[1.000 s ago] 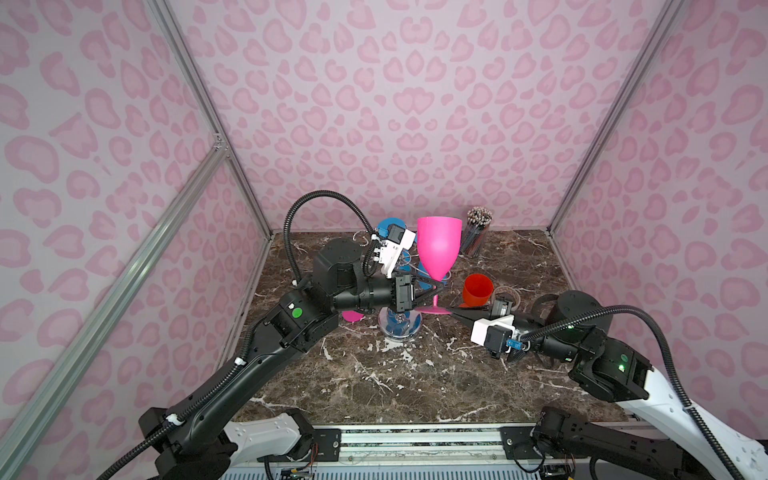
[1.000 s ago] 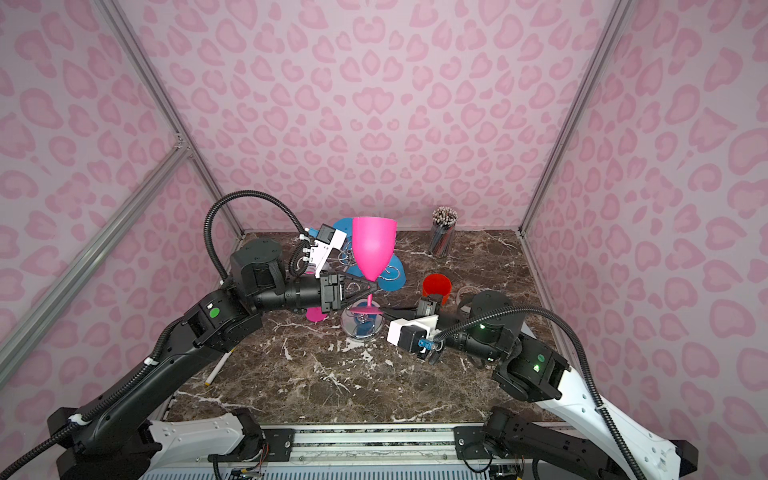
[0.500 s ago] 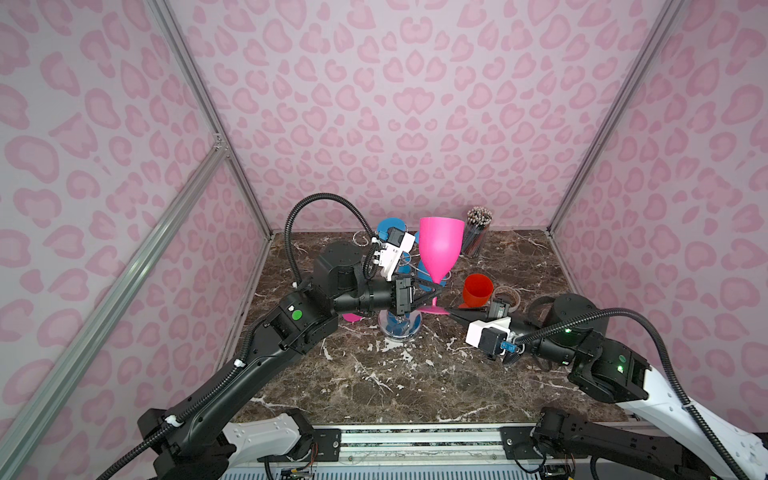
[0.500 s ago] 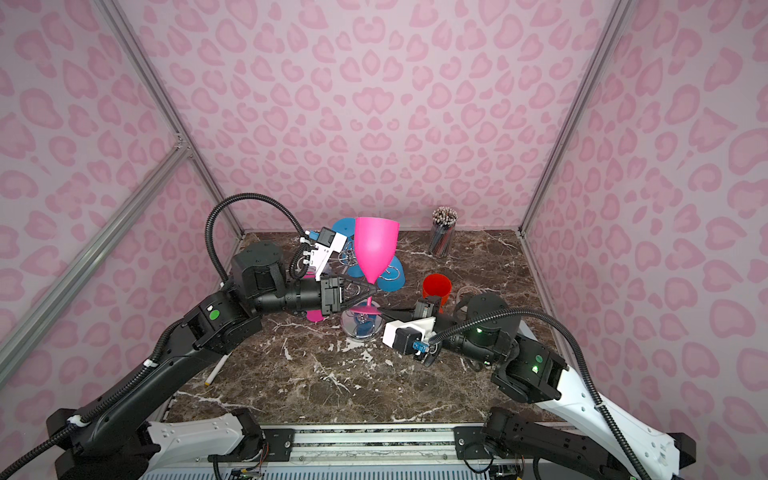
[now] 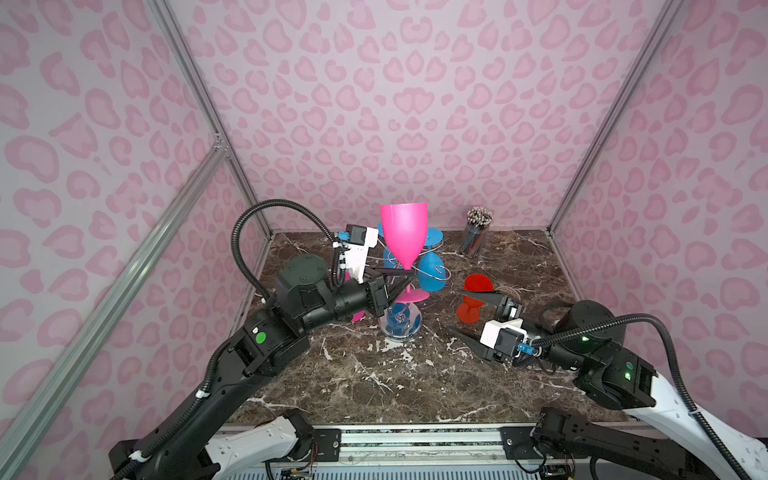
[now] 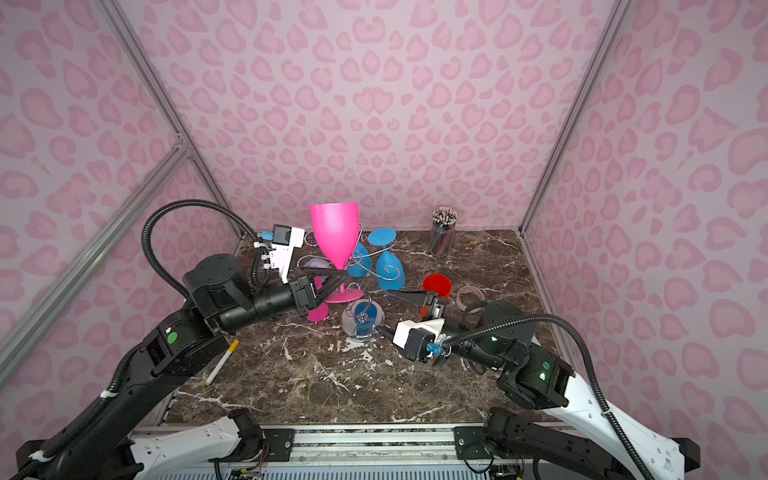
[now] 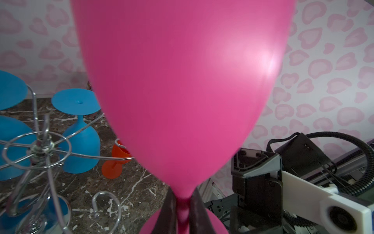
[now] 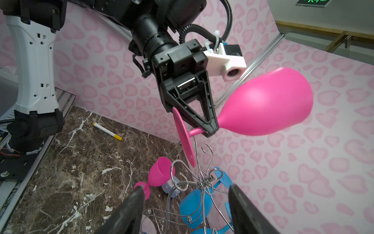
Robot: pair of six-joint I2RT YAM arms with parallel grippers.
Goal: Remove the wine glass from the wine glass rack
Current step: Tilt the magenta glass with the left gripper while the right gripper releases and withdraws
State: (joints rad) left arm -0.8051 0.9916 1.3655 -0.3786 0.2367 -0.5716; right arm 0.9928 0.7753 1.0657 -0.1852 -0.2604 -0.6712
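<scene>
Nearest the counter's front edge, the right gripper point(image 5: 456, 313) has just gone from shut to wide open. Its jaws stand far apart with nothing between them, pointing at the wine glass rack point(image 5: 400, 322) in mid-counter, with both fingertips high above the rack's mirror base. I judge it has just let go of the pink glass's foot, leaving the glass to the left gripper.

Behind it, the left gripper point(image 5: 406, 277) stays clamped on the stem of the pink wine glass point(image 5: 403, 237). The glass is held upright, bowl up, over the rack. Its foot sits just beside the scroll arms, and whether it brushes the wire I cannot tell. So the glass looks unhooked, and carrying it clear is what remains.

Farther back, blue glasses point(image 5: 432, 272) hang on the rack.
</scene>
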